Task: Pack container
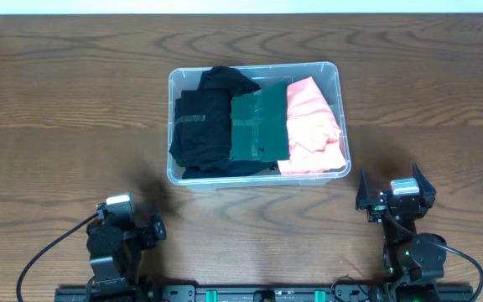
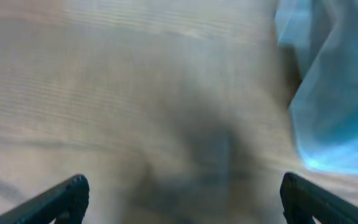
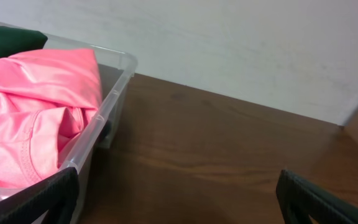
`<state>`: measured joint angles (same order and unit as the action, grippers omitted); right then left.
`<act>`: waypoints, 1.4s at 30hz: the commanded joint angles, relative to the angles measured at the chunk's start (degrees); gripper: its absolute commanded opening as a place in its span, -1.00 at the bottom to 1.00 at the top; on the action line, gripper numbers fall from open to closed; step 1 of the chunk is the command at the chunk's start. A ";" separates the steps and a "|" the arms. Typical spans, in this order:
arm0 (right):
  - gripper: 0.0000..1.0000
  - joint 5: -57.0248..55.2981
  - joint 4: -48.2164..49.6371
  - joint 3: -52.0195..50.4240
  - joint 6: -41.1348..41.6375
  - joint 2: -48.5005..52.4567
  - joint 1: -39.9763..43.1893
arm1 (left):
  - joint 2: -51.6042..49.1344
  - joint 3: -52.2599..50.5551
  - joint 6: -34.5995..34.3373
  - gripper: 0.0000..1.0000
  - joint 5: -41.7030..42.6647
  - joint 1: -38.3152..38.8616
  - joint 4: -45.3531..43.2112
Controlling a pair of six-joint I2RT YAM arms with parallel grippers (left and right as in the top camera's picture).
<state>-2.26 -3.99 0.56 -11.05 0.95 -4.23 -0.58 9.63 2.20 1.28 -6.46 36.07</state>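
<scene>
The clear plastic container [image 1: 174,84] stands in the middle of the wooden table. It holds a black garment [image 1: 201,126], a dark green garment [image 1: 258,126] and a pink garment [image 1: 313,126], folded side by side. My left gripper [image 1: 145,231] is open and empty near the front left, low over the table; in its blurred wrist view [image 2: 182,196] a corner of the container [image 2: 334,93] shows at the right. My right gripper [image 1: 397,197] is open and empty at the front right; in its wrist view [image 3: 179,199] the container's rim [image 3: 114,99] and pink garment [image 3: 36,112] lie at the left.
Bare wooden table [image 1: 74,109] surrounds the container. A pale wall [image 3: 241,43] runs behind the table's far edge. Cables trail from both grippers down to the front edge.
</scene>
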 commanded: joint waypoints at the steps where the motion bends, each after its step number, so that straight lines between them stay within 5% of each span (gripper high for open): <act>1: 0.98 0.37 -0.07 -0.24 -0.35 -0.57 0.52 | 0.48 -1.03 1.38 0.96 -0.48 1.20 -5.57; 9: 0.99 0.37 -0.07 -0.24 -0.35 -0.57 0.52 | 0.50 -9.60 3.72 0.96 -0.39 2.32 -37.07; 13: 0.98 0.37 -0.07 -0.24 -0.35 -0.57 0.52 | 0.50 -9.40 3.50 0.96 -0.44 2.60 -31.78; 42: 0.98 0.37 -0.07 -0.24 -0.35 -0.57 0.52 | 0.35 -9.40 2.01 0.96 -0.48 3.76 -32.06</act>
<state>-2.26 -3.97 0.54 -11.05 0.84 -4.23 -0.49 1.26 4.51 1.30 -2.87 1.78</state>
